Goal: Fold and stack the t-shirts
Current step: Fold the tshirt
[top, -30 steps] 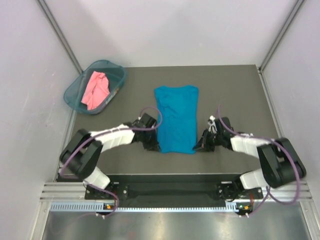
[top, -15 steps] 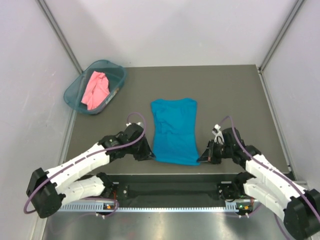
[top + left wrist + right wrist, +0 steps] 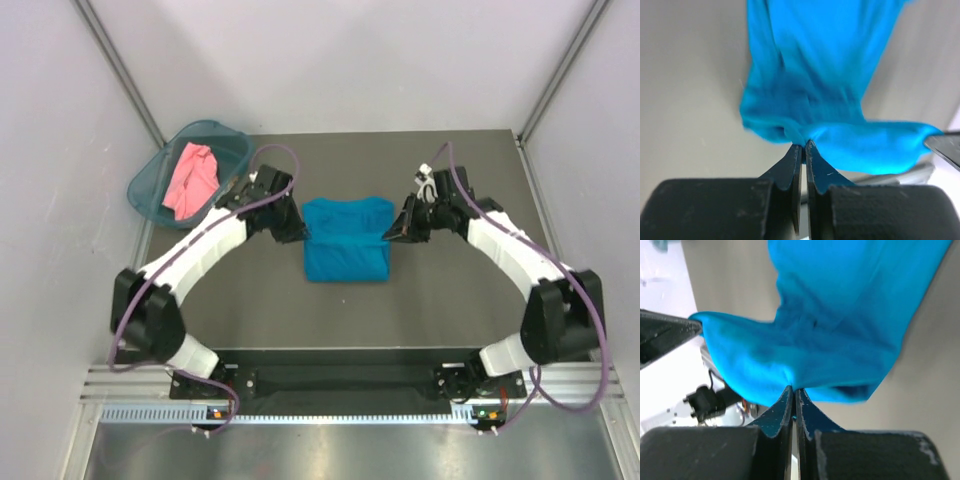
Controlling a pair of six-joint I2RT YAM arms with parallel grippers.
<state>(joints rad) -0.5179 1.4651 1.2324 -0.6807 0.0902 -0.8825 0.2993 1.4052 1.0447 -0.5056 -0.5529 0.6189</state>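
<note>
While the left tool (image 3: pixel 803 146) and right tool (image 3: pixel 794 389) each pinch the teal t-shirt (image 3: pixel 345 252), it lies folded.

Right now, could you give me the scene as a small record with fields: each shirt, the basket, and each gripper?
teal t-shirt: mid-table, doubled over, held at both sides
pink t-shirt: crumpled inside the basket
basket: at the far left corner of the table
left gripper: shut on the teal t-shirt's left edge
right gripper: shut on its right edge
progress: fold under way; shirts not yet stacked
</note>
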